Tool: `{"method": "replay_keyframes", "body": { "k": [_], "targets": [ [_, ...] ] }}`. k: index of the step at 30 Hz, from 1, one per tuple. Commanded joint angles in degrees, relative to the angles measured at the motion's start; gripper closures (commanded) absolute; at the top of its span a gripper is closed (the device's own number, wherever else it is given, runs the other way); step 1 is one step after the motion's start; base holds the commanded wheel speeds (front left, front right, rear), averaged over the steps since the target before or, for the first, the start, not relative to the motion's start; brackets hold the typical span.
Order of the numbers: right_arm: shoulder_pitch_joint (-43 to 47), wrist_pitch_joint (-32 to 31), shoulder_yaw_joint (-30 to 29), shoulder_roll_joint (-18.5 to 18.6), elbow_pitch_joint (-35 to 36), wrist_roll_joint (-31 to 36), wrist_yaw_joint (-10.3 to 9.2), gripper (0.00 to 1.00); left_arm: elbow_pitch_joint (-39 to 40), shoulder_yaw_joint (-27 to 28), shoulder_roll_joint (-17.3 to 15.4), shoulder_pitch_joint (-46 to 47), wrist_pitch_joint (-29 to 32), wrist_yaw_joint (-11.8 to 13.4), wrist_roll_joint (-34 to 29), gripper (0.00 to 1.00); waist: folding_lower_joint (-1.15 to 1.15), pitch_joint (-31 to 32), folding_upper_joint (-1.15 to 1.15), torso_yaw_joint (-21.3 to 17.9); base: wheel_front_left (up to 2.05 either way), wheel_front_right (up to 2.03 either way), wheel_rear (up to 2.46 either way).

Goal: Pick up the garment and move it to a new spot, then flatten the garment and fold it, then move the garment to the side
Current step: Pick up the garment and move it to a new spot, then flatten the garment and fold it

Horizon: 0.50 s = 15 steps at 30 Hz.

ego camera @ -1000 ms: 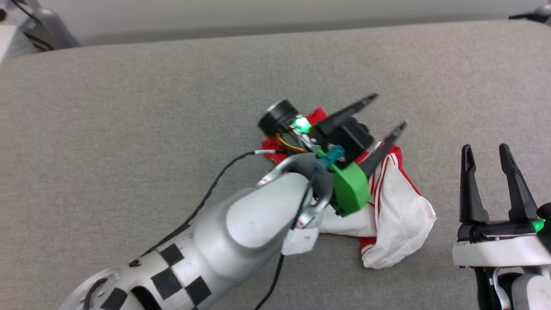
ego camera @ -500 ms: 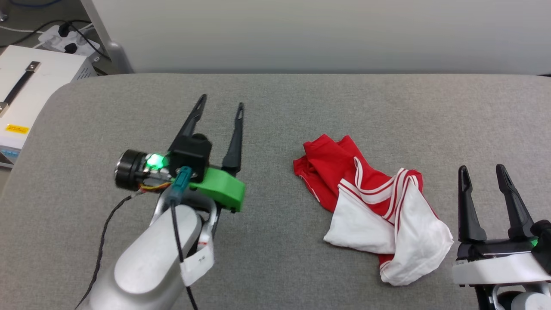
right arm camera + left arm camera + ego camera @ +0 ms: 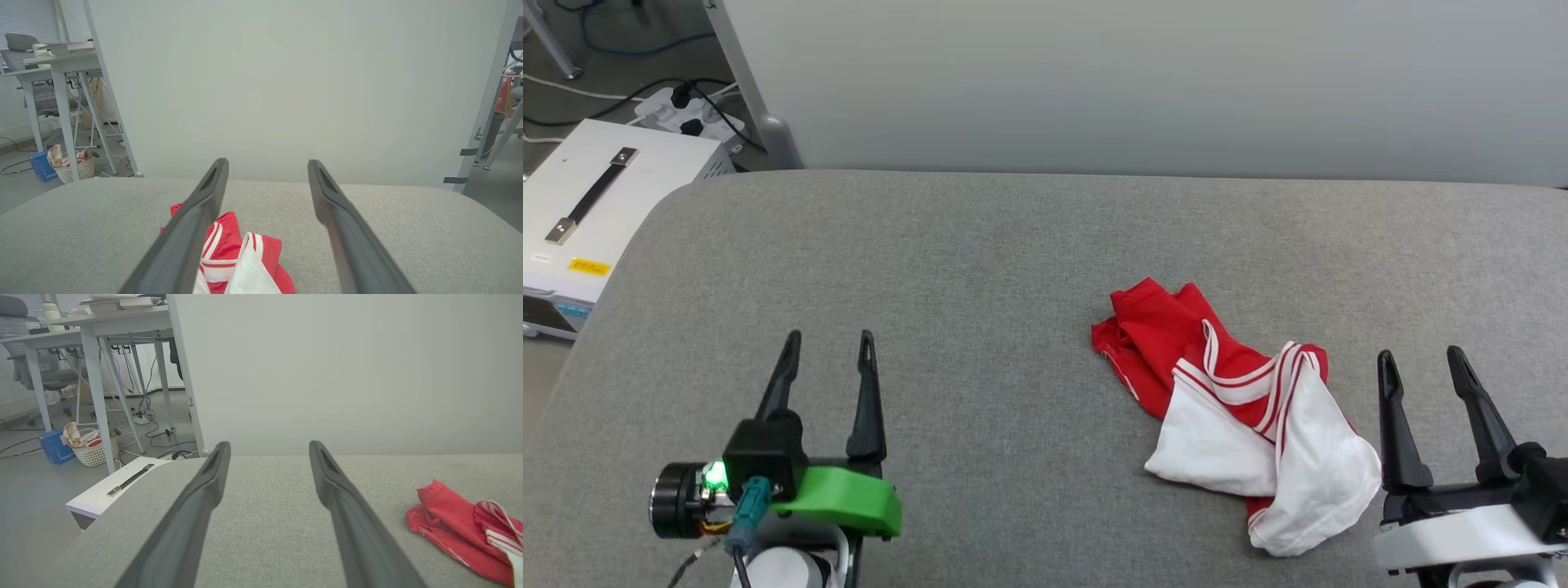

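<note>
The garment (image 3: 1233,400), red with white sleeves and red-white striped trim, lies crumpled in a heap on the grey padded surface (image 3: 1013,269), right of centre. My left gripper (image 3: 829,343) stands open at the lower left, far from the cloth, nothing between its fingers. My right gripper (image 3: 1419,357) stands open at the lower right, just right of the heap and apart from it. In the left wrist view the garment (image 3: 461,531) lies off to the right. The right wrist view has the garment (image 3: 241,261) low between my fingers and to their left.
A white box with a black handle (image 3: 596,204) sits on the floor past the surface's left edge, with cables and a power strip (image 3: 686,114) behind it. A pale wall panel (image 3: 1143,82) runs along the far edge. Desks and a laundry basket (image 3: 92,447) stand farther left.
My left arm has drawn back from over the garment to the lower left, fingers open and empty. The head camera has tilted up, showing the wall and floor. The garment lies released.
</note>
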<state>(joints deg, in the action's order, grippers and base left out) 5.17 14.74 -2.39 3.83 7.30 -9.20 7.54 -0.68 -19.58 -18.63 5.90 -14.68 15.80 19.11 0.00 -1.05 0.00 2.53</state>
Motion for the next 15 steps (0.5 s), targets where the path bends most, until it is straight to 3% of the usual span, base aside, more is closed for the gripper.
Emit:
{"method": "replay_keyframes", "body": {
  "k": [1, 7, 15],
  "targets": [
    [1.1, 0.3, 0.1, 0.4, -0.7, 0.1, -0.05, 0.0, -0.2, 0.8, 0.7, -2.0, -0.3, -1.4, -1.3, 0.0, 0.0, 0.3, 0.0, 0.1, 0.0, 0.0, 0.0],
    [2.4, 0.3, 0.2, 1.0, -2.9, -0.1, -0.05, 0.0, -2.2, 4.2, 3.9, -5.8, -0.3, -5.9, -4.3, 0.0, 0.0, 0.6, 0.0, 0.1, 0.0, 0.0, 0.0],
    [4.2, 0.3, 0.5, 0.7, -4.6, -0.3, -0.05, 0.0, -3.7, 8.7, 8.2, -7.6, -0.3, -9.7, -7.5, 0.0, 0.0, 0.8, 0.0, 0.3, 0.0, 0.0, 0.0]
  ]
}}
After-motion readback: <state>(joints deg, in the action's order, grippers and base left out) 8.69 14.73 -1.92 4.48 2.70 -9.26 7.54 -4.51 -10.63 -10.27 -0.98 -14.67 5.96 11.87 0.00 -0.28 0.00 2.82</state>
